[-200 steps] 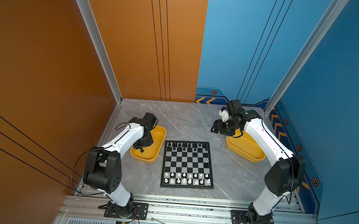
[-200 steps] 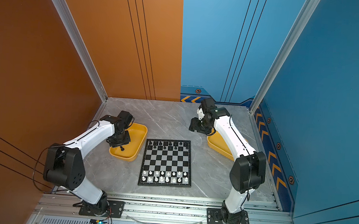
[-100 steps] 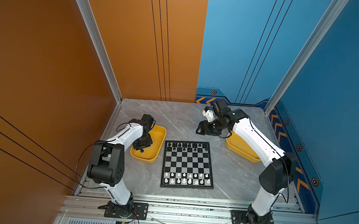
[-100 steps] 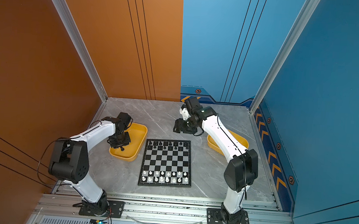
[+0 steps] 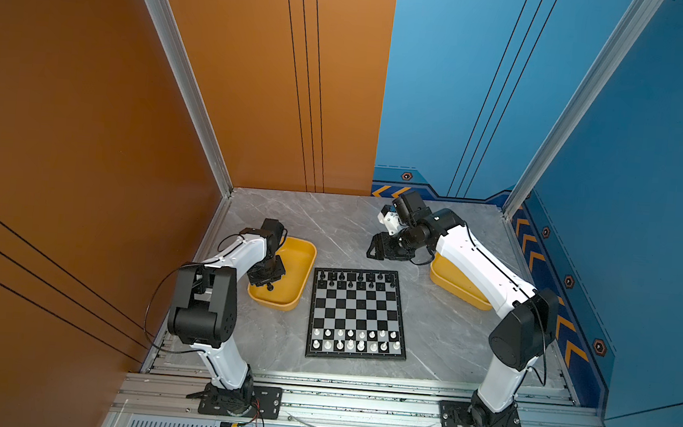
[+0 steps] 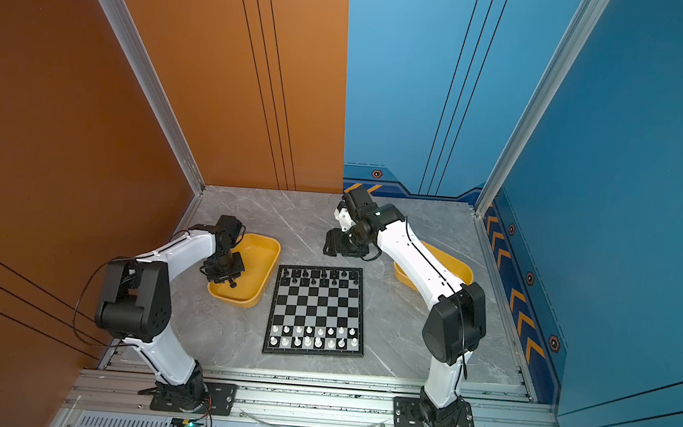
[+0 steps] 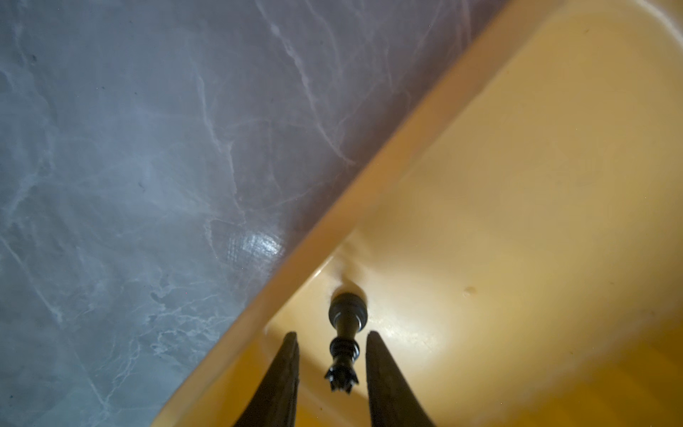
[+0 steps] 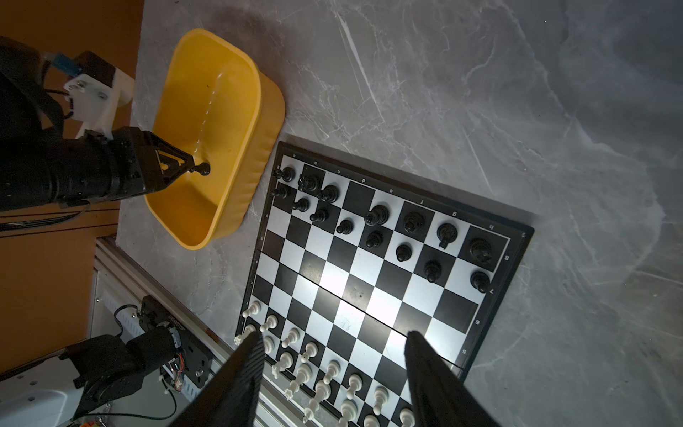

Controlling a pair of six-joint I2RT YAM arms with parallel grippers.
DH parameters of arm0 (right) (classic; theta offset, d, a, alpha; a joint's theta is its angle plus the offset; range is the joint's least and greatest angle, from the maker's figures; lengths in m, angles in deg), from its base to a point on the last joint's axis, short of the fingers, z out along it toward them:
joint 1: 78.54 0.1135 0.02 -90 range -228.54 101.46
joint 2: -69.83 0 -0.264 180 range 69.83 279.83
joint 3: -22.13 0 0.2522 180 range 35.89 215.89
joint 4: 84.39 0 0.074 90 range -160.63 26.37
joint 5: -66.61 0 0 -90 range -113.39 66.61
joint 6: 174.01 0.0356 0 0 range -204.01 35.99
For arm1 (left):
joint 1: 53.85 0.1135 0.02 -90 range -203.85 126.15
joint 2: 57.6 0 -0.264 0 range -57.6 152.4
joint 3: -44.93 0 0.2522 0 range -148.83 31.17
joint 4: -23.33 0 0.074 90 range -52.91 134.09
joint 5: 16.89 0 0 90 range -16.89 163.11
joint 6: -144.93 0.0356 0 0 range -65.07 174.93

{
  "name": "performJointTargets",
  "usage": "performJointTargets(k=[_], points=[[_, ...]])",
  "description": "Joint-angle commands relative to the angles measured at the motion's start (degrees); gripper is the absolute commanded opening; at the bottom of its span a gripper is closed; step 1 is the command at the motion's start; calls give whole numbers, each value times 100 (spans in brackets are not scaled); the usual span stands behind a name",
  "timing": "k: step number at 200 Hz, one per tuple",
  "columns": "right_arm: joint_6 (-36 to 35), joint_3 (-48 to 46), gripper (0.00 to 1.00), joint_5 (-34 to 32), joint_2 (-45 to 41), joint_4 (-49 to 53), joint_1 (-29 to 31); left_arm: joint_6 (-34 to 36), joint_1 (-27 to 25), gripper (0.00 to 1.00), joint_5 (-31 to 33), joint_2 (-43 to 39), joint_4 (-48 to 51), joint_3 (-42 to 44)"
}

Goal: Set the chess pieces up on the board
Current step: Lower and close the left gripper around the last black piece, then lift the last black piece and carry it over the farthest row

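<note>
While low in yellow tray, left pincer astride black chessman.

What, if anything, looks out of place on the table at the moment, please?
One black chess piece sits in the yellow tray, between the left end effector's fingers, while the board's black back row has one empty square.

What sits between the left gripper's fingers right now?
A black chess piece in the yellow tray, with gaps to both fingers, shown in the left wrist view.
</note>
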Motion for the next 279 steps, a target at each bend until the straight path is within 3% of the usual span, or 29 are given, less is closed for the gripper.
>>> performJointTargets(k=[1,98,180,215,279], points=[[123,253,64,-210,75,-8,74,165,91,27,-206,93,-24,39],[164,250,64,-381,-8,73,95,266,73,7,-403,-109,65,-55],[32,-197,63,-542,-412,70,36,251,-387,6,-111,-470,682,-1162],[23,-539,63,-635,-703,54,-10,169,-719,7,-176,-394,838,-1787],[57,-1293,63,-666,-1400,-1,-243,44,-1897,7,-78,477,1043,-3222]])
